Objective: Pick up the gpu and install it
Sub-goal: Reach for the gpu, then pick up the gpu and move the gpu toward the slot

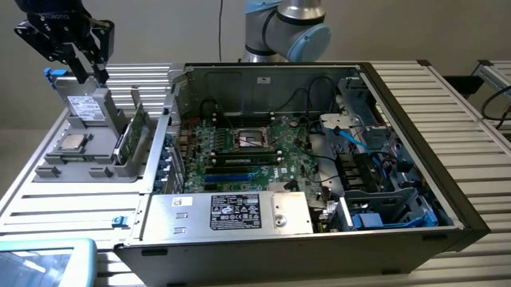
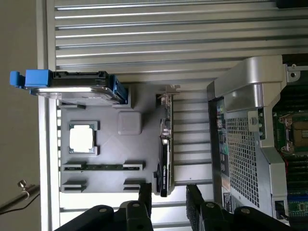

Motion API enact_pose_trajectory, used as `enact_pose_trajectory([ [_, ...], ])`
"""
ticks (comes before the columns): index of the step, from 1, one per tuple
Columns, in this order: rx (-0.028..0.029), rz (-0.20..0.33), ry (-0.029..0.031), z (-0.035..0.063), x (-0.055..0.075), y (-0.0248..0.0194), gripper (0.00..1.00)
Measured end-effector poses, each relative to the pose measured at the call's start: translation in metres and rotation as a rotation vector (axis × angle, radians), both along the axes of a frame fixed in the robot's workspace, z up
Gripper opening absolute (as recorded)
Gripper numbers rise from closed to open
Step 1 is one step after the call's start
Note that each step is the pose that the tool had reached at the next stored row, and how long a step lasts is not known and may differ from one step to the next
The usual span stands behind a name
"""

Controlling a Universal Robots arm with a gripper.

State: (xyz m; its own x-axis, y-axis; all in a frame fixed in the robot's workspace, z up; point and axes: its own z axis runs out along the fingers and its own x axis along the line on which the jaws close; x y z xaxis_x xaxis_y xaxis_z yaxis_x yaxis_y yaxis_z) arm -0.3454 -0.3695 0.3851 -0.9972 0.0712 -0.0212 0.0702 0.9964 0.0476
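- The gpu (image 1: 130,136) stands on its long edge in a slot of the gray tray (image 1: 56,162). The slot is on the tray's side next to the case (image 1: 415,119).
- In the wrist view the gpu (image 2: 164,144) looks like a thin dark strip. Its silver end is at the tray end where the drive (image 2: 79,86) stands.
- The gripper (image 1: 93,76) hangs high over the tray, above the gpu. It is apart from the gpu and holds nothing.
- Its fingers (image 2: 144,195) are partly open. From the wrist view, the gpu's dark end shows down between them.
- A square chip (image 1: 72,142) lies flat on the side of the tray away from the case.
- A long thin stick (image 2: 103,167) lies in the tray, past the chip from the drive.
- The case sits just beside the tray with its side off. A green board (image 1: 248,152) lies inside it.
- A silver box (image 1: 239,212) sits in the case, at the corner near the tray.
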Motion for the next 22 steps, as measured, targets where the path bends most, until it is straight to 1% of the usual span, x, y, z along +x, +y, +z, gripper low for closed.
enact_pose_trajectory([
  [15, -0.0002, 0.0, 0.0002, -0.0001, 0.0, 0.0, 0.43],
  [22, 0.0001, 0.0, -0.0001, -0.0125, 0.0, 0.0, 0.43],
])
